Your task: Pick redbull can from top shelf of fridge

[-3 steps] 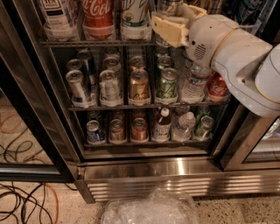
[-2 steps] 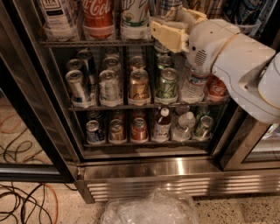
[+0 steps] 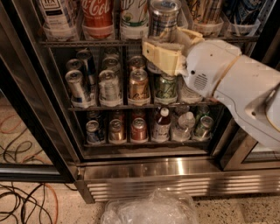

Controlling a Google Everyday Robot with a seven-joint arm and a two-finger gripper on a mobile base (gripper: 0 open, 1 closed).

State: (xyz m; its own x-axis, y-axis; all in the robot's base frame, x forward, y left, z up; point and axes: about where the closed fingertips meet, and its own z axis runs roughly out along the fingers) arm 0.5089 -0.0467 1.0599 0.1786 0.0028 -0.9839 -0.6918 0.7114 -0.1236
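The redbull can (image 3: 162, 19), blue and silver with a shiny lid, stands upright at the top middle of the view, in front of the top shelf (image 3: 78, 43) of the fridge (image 3: 175, 173). My gripper (image 3: 168, 43) reaches in from the right on a white arm and is shut on the can's lower part. One cream finger (image 3: 159, 53) lies across the front of the can and the other (image 3: 192, 35) shows behind it. The can's bottom edge shows below the front finger.
A red Coca-Cola can (image 3: 97, 13) and a white-and-green can (image 3: 133, 13) stand in clear bins just left of the held can. Lower racks hold several cans and bottles (image 3: 139, 85). A clear plastic bag (image 3: 148, 209) and cables (image 3: 22, 203) lie on the floor.
The gripper has moved left and down, away from the shelf. The redbull can now stands in the fingers with its lid showing.
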